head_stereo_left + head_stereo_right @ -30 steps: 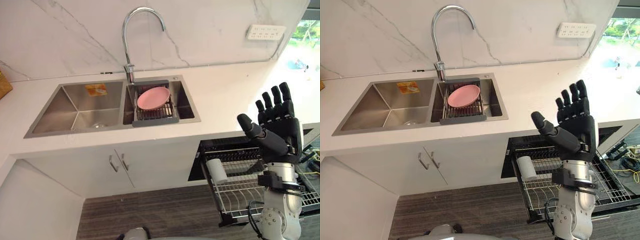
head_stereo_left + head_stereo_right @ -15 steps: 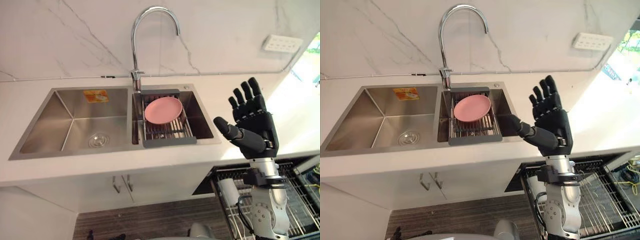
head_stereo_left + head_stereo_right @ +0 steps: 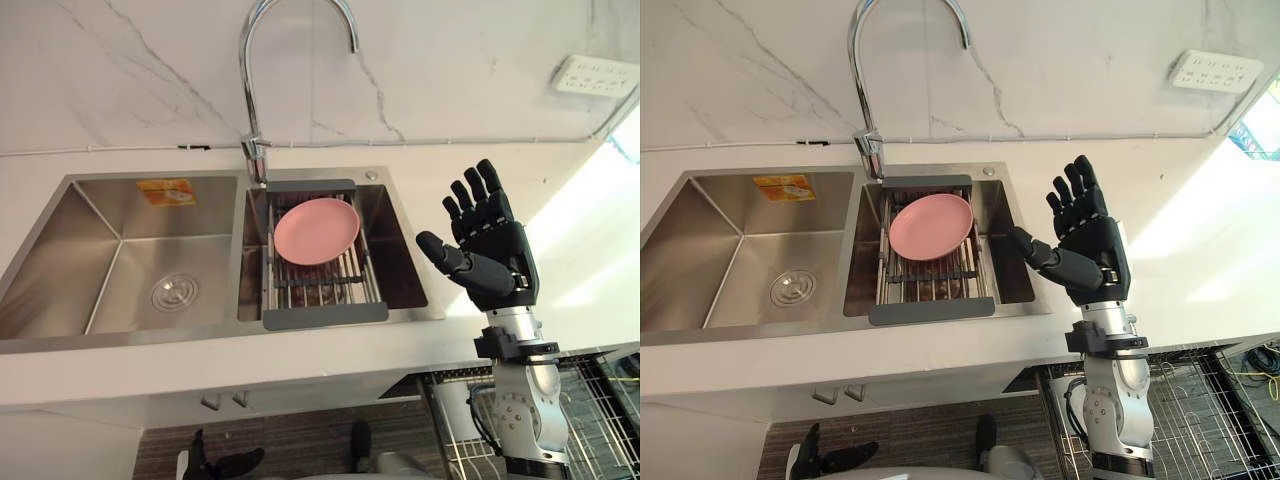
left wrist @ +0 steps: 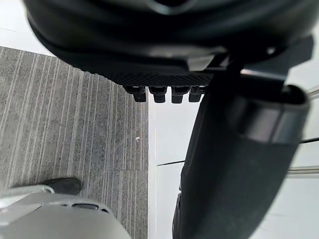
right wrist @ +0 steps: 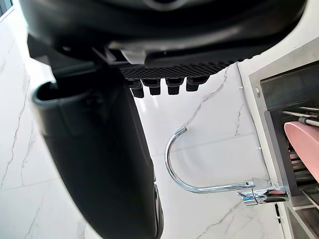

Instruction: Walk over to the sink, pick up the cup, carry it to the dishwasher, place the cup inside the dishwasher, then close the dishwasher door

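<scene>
Recorded right hand spread, empty, just right of sink; cup seemingly lying in dishwasher rack below-right of sink; judged reach into sink likely to knock pink plate off drain rack.

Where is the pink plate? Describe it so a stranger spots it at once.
Find the double steel sink in the white counter. Its right basin, below the faucet, holds a grey-framed wire rack. On that rack lies the plate, round and the only pink thing there.
</scene>
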You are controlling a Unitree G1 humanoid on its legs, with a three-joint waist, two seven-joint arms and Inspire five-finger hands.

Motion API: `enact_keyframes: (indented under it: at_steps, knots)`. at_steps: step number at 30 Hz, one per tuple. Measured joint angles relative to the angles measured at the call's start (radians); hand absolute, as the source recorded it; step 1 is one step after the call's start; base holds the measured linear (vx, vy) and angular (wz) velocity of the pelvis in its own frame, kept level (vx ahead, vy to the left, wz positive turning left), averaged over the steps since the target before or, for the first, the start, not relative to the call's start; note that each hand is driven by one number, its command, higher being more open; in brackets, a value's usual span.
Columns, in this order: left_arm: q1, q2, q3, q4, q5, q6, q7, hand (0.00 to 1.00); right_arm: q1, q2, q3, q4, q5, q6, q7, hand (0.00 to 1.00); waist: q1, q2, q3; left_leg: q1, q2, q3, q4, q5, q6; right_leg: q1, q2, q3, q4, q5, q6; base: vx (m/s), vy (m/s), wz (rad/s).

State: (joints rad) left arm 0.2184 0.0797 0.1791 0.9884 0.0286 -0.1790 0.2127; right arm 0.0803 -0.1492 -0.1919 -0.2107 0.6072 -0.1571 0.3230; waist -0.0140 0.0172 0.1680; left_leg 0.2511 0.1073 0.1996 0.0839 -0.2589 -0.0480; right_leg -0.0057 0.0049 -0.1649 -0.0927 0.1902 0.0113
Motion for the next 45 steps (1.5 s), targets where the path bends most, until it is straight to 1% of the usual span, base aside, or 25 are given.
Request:
enact_keyframes:
  at_steps: [1,5,8,9,10,11,12,13,14,17,19,21,22,24,25,27,28,29,30,32,34,41,42,43,45]
  knots:
    - [-0.001,0.001,0.000,0.001,-0.010,0.004,-0.005,1.00,0.000,0.000,0.000,-0.001,0.000,0.000,0.000,1.00,0.000,0.000,0.000,-0.001,0.000,0.000,0.000,0.000,0.000,0.000,0.000,0.000,0.000,0.000,0.000,0.00,0.000,0.00]
    - [-0.011,0.013,0.014,0.023,-0.160,0.055,-0.099,1.00,-0.002,-0.019,-0.001,-0.010,-0.012,0.007,0.009,1.00,0.000,0.001,0.000,-0.017,0.003,0.001,0.007,0.001,-0.002,-0.013,0.000,-0.003,0.000,-0.004,0.000,0.00,0.000,0.00]
    - [-0.012,0.018,0.036,0.060,-0.239,0.088,-0.162,1.00,-0.007,-0.058,0.000,-0.017,-0.108,0.012,0.011,1.00,0.000,0.001,0.000,-0.018,0.004,0.002,0.018,0.004,-0.009,-0.010,-0.001,-0.006,0.000,-0.012,-0.002,0.00,0.002,0.01]
    - [-0.013,0.019,0.042,0.077,-0.273,0.110,-0.184,1.00,-0.013,-0.085,0.000,-0.028,-0.218,0.012,0.014,1.00,-0.001,0.001,0.000,-0.022,0.004,0.003,0.027,0.006,-0.013,-0.007,-0.003,-0.008,0.000,-0.013,-0.002,0.00,0.008,0.07]
    - [-0.013,0.019,0.043,0.084,-0.283,0.122,-0.191,1.00,-0.014,-0.106,0.004,-0.040,-0.292,0.011,0.020,1.00,0.000,0.001,-0.001,-0.023,0.004,0.003,0.030,0.009,-0.018,-0.006,-0.005,-0.011,0.000,-0.014,-0.002,0.00,0.009,0.08]
    - [-0.012,0.019,0.043,0.087,-0.283,0.129,-0.193,1.00,-0.014,-0.118,0.005,-0.050,-0.344,0.012,0.022,1.00,0.000,0.000,-0.003,-0.024,0.003,0.003,0.029,0.012,-0.018,-0.006,-0.006,-0.014,0.000,-0.011,-0.004,0.00,0.002,0.09]
    - [-0.013,0.017,0.046,0.089,-0.283,0.136,-0.194,1.00,-0.015,-0.143,0.010,-0.074,-0.448,0.011,0.023,1.00,0.003,-0.001,-0.006,-0.025,0.002,0.003,0.025,0.020,-0.019,-0.007,-0.007,-0.017,0.000,-0.011,-0.004,0.00,-0.001,0.07]
    - [-0.013,0.017,0.051,0.089,-0.283,0.142,-0.194,1.00,-0.022,-0.168,0.027,-0.092,-0.545,0.003,0.017,1.00,0.003,-0.001,-0.009,-0.025,0.001,0.003,0.024,0.026,-0.016,-0.006,-0.007,-0.021,0.000,-0.011,-0.004,0.00,-0.002,0.04]
    - [-0.012,0.017,0.052,0.089,-0.282,0.145,-0.194,1.00,-0.028,-0.181,0.038,-0.097,-0.592,-0.005,0.014,1.00,0.003,-0.001,-0.013,-0.025,0.001,0.003,0.024,0.030,-0.014,-0.006,-0.008,-0.021,-0.001,-0.011,-0.005,0.00,0.000,0.00]
    - [-0.015,0.017,0.053,0.099,-0.277,0.160,-0.191,1.00,-0.066,-0.230,0.097,-0.130,-0.824,-0.044,-0.014,1.00,0.003,-0.003,-0.039,-0.024,-0.005,-0.002,0.023,0.049,-0.011,0.001,-0.014,-0.027,-0.001,-0.009,-0.006,-0.01,0.007,0.06]
    - [-0.016,0.018,0.056,0.108,-0.266,0.163,-0.190,1.00,-0.084,-0.239,0.118,-0.134,-0.884,-0.048,-0.022,1.00,0.003,-0.004,-0.051,-0.024,-0.005,-0.006,0.021,0.052,-0.010,0.002,-0.015,-0.030,-0.001,-0.009,-0.007,-0.02,0.008,0.07]
    - [-0.015,0.020,0.060,0.108,-0.261,0.175,-0.188,1.00,-0.118,-0.253,0.152,-0.137,-1.001,-0.058,-0.049,1.00,0.004,-0.009,-0.069,-0.024,-0.006,-0.021,0.007,0.056,-0.008,0.001,-0.017,-0.041,-0.001,-0.013,-0.008,-0.04,0.011,0.17]
    - [-0.016,0.021,0.061,0.108,-0.260,0.178,-0.187,1.00,-0.126,-0.256,0.161,-0.137,-1.027,-0.058,-0.058,1.00,0.004,-0.011,-0.073,-0.025,-0.006,-0.024,0.002,0.057,-0.007,-0.001,-0.018,-0.046,-0.001,-0.017,-0.007,-0.06,0.012,0.22]
    - [-0.018,0.022,0.067,0.106,-0.232,0.187,-0.184,1.00,-0.153,-0.261,0.192,-0.137,-1.179,-0.060,-0.110,1.00,0.013,-0.018,-0.083,-0.030,-0.006,-0.030,-0.022,0.057,-0.007,-0.012,-0.020,-0.063,-0.001,-0.021,-0.013,-0.07,0.012,0.19]
    - [-0.019,0.023,0.070,0.106,-0.230,0.189,-0.183,1.00,-0.160,-0.261,0.202,-0.137,-1.212,-0.059,-0.125,1.00,0.018,-0.020,-0.084,-0.032,-0.006,-0.029,-0.028,0.057,-0.007,-0.016,-0.021,-0.066,-0.001,-0.021,-0.013,-0.08,0.010,0.07]
    - [-0.020,0.029,0.079,0.105,-0.224,0.196,-0.174,1.00,-0.185,-0.260,0.251,-0.134,-1.344,-0.047,-0.174,1.00,0.031,-0.040,-0.092,-0.052,-0.006,-0.024,-0.033,0.060,-0.004,-0.033,-0.023,-0.068,-0.001,-0.022,-0.011,-0.09,-0.004,-0.03]
    - [-0.019,0.031,0.079,0.106,-0.224,0.198,-0.169,1.00,-0.191,-0.260,0.271,-0.133,-1.384,-0.043,-0.184,1.00,0.034,-0.034,-0.094,-0.058,0.004,-0.026,-0.033,0.057,0.000,-0.034,-0.020,-0.077,0.005,-0.015,-0.015,-0.04,-0.003,0.00]
    - [-0.019,0.031,0.078,0.107,-0.223,0.199,-0.168,1.00,-0.192,-0.259,0.285,-0.131,-1.401,-0.042,-0.192,1.00,0.035,-0.039,-0.099,-0.058,0.004,-0.027,-0.033,0.057,0.000,-0.032,-0.022,-0.084,0.006,-0.005,-0.023,0.00,0.000,0.00]
    - [-0.019,0.045,0.080,0.108,-0.221,0.204,-0.167,1.00,-0.199,-0.260,0.314,-0.125,-1.435,-0.041,-0.202,1.00,0.038,-0.052,-0.107,-0.057,0.003,-0.027,-0.029,0.057,-0.007,-0.031,-0.021,-0.088,0.000,0.000,-0.021,0.06,0.022,0.03]
    - [-0.028,0.044,0.079,0.108,-0.215,0.215,-0.167,1.00,-0.228,-0.260,0.345,-0.102,-1.473,-0.036,-0.203,1.00,0.042,-0.058,-0.111,-0.062,0.008,-0.032,-0.021,0.058,-0.011,-0.032,-0.017,-0.094,0.000,0.005,-0.026,0.05,0.015,0.05]
    - [-0.044,0.043,0.077,0.106,-0.185,0.221,-0.170,1.00,-0.262,-0.262,0.376,-0.051,-1.518,-0.011,-0.203,1.00,0.048,-0.054,-0.108,-0.069,0.010,-0.044,-0.018,0.058,-0.012,-0.034,-0.018,-0.101,0.000,0.005,-0.026,0.03,0.029,0.09]
    - [-0.047,0.043,0.077,0.092,-0.182,0.241,-0.172,1.00,-0.313,-0.273,0.472,0.138,-1.588,0.064,-0.204,1.00,0.059,-0.048,-0.103,-0.072,0.013,-0.055,-0.020,0.056,-0.017,-0.030,-0.020,-0.117,-0.001,-0.003,-0.020,0.03,0.047,0.07]
    - [-0.047,0.043,0.077,0.083,-0.182,0.244,-0.174,1.00,-0.316,-0.274,0.485,0.168,-1.593,0.069,-0.203,1.00,0.061,-0.041,-0.099,-0.074,0.014,-0.057,-0.019,0.055,-0.018,-0.031,-0.020,-0.119,-0.001,-0.004,-0.020,0.03,0.037,0.06]
    - [-0.048,0.043,0.077,0.080,-0.182,0.246,-0.175,1.00,-0.317,-0.275,0.489,0.179,-1.593,0.071,-0.203,1.00,0.063,-0.043,-0.099,-0.075,0.014,-0.059,-0.019,0.055,-0.018,-0.031,-0.020,-0.121,-0.001,-0.005,-0.020,0.04,0.046,0.06]
    - [-0.050,0.041,0.077,0.070,-0.182,0.250,-0.175,1.00,-0.340,-0.282,0.513,0.232,-1.593,0.086,-0.204,1.00,0.067,-0.030,-0.091,-0.075,0.015,-0.065,-0.019,0.054,-0.020,-0.031,-0.020,-0.126,-0.001,-0.006,-0.019,0.05,0.051,0.06]
